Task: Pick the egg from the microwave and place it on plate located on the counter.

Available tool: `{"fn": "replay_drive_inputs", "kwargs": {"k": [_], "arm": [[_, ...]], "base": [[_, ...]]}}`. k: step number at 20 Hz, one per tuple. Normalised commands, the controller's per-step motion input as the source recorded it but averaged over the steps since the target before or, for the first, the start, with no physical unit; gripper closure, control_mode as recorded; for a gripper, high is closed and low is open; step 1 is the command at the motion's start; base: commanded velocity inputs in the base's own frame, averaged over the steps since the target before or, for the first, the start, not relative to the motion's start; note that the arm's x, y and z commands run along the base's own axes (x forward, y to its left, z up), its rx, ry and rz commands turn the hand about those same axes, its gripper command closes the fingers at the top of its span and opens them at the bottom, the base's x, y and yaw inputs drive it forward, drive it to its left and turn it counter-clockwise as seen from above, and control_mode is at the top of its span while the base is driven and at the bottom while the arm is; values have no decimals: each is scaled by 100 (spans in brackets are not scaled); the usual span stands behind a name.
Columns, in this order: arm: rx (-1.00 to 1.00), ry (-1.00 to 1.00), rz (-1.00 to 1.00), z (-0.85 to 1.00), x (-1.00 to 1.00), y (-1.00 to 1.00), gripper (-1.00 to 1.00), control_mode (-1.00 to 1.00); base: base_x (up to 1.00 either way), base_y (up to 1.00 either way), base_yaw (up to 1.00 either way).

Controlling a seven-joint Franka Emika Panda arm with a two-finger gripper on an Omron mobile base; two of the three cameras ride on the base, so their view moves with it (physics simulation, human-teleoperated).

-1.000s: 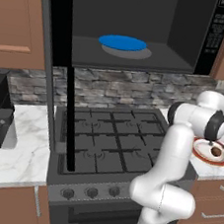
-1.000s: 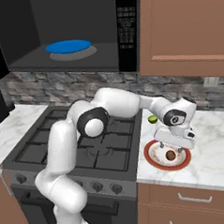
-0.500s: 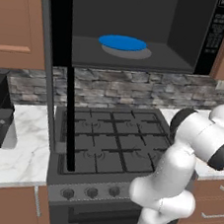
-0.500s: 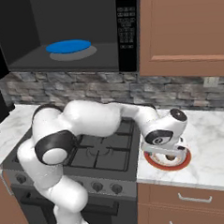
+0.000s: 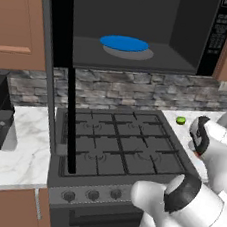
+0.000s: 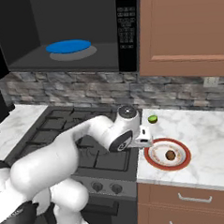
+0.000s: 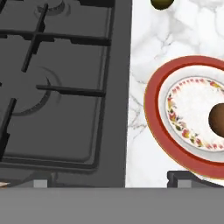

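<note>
Arm swung left; round brown egg (image 6: 170, 155) on glossy red-rimmed plate (image 6: 157, 163).

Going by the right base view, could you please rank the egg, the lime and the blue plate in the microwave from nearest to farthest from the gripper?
From the gripper, jaws open beside the red plate:
1. The egg, on the red plate, just to its right.
2. The lime, on the counter behind it; close to the egg's distance, slightly farther.
3. The blue plate, up inside the microwave, clearly farthest.
</note>
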Motion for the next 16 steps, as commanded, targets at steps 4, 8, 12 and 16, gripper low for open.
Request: {"fn": "replay_drive_inputs", "kwargs": {"k": [4, 8, 12, 16], "arm": [[0, 3, -4, 91, -9, 100, -100, -100], [0, 0, -11, 93, -13, 100, -100, -100], [0, 0, -13, 94, -23, 100, -100, -100], [0, 0, -9, 79, -37, 100, -100, -100]], "base": [[0, 0, 0], [0, 0, 0], [0, 0, 0], [0, 0, 0]]}}
